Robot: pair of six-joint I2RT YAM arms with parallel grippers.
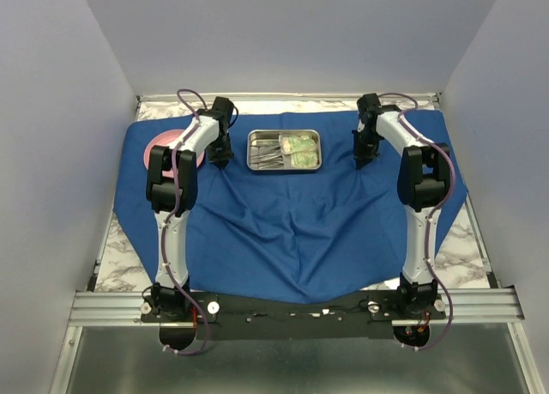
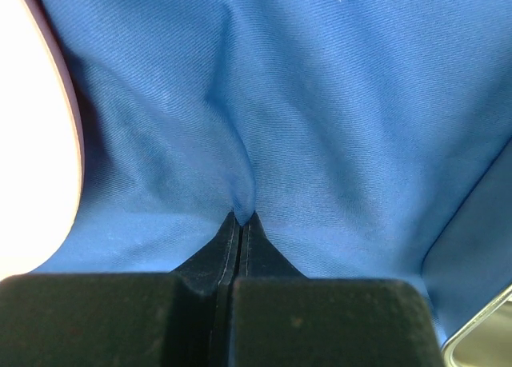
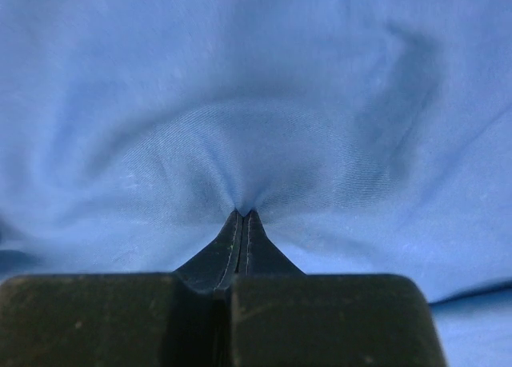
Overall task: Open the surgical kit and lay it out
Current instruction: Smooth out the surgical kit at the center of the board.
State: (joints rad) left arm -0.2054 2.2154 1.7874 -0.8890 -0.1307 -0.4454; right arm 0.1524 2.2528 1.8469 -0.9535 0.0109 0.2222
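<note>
— How far along are you?

— The royal-blue cloth point(image 1: 292, 231) lies open and spread across the table point(image 1: 461, 241). The steel tray point(image 1: 250, 151) sits on it toward the far edge.

— And your fingers?

— Your left gripper point(image 2: 241, 217) and right gripper point(image 3: 243, 214) flank the tray, each closed on a pinch of cloth. The forceps point(image 1: 268, 155) and yellow-green packets point(image 1: 300, 145) lie inside the tray, so by my reckoning laying them out is left.

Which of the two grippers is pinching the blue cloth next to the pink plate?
The left gripper: the pink plate fills its wrist view's left edge. The right gripper also pinches the blue cloth, but sees only cloth.
</note>
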